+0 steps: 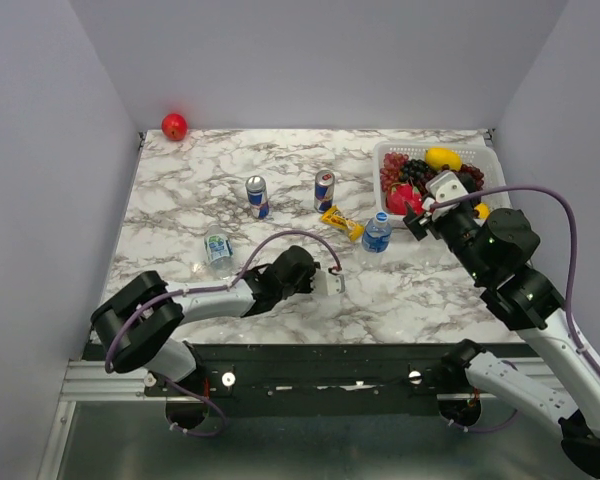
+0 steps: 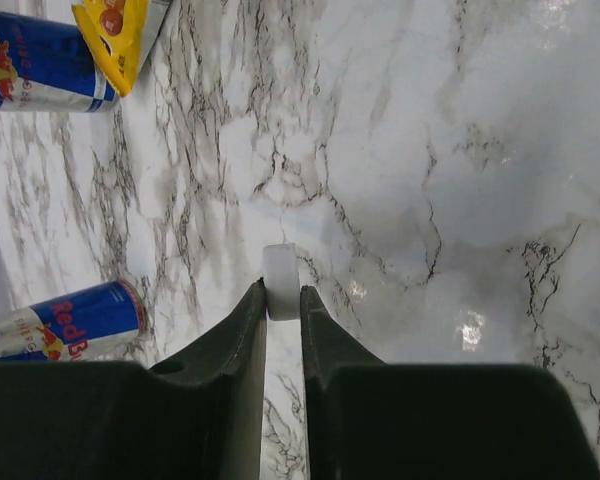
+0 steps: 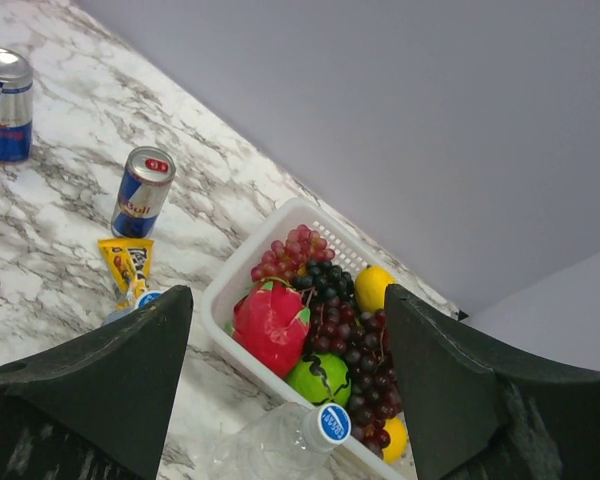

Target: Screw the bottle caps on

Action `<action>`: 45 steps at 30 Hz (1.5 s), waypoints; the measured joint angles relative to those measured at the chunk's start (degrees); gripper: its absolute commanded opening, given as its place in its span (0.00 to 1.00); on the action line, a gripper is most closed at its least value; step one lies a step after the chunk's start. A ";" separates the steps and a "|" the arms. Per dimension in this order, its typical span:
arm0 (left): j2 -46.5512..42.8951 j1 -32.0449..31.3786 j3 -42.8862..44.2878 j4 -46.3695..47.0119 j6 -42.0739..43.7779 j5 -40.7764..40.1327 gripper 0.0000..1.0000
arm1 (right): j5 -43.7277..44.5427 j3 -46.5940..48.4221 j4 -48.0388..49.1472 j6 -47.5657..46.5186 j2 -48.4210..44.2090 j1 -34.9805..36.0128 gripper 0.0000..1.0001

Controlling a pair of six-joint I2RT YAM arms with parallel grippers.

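I am pinching the whitish cap (image 2: 281,282) edge-on between the tips of my left hand (image 2: 282,296). The fingers are closing almost together, with only the cap's thickness between them. I am holding it over bare marble near the middle of the worktop (image 1: 280,160), but I cannot tell whether it is touching the surface.

My right hand (image 3: 287,300) is hanging with its fingers spread wide and gripping nothing, over the near corner of the white basket (image 3: 220,300) of fruit.

The left bottle (image 1: 217,247) is standing upright towards the left side of the worktop, well apart from the cap I am holding. I cannot tell whether its mouth is capped. The middle bottle (image 1: 377,232) is standing upright with a blue cap on it, just beside the yellow packet (image 1: 342,222). The third bottle (image 3: 270,445) is sitting just beside the basket under my right hand, wearing its blue cap (image 3: 332,423). One can (image 1: 257,197) and another can (image 1: 324,190) are standing farther back.
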 measured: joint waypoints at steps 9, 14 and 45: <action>6.16 -2.27 -1.33 8.57 5.86 -3.43 0.00 | -0.15 -3.08 -0.50 2.36 -0.90 -1.95 0.84; 7.04 -3.06 -3.21 10.93 6.43 -4.33 0.00 | -0.17 -3.15 -0.74 3.02 -0.90 -2.62 0.84; 3.78 -9.27 -5.77 9.99 0.07 -8.70 0.69 | -1.73 -4.98 -0.76 4.44 -0.79 -3.50 0.84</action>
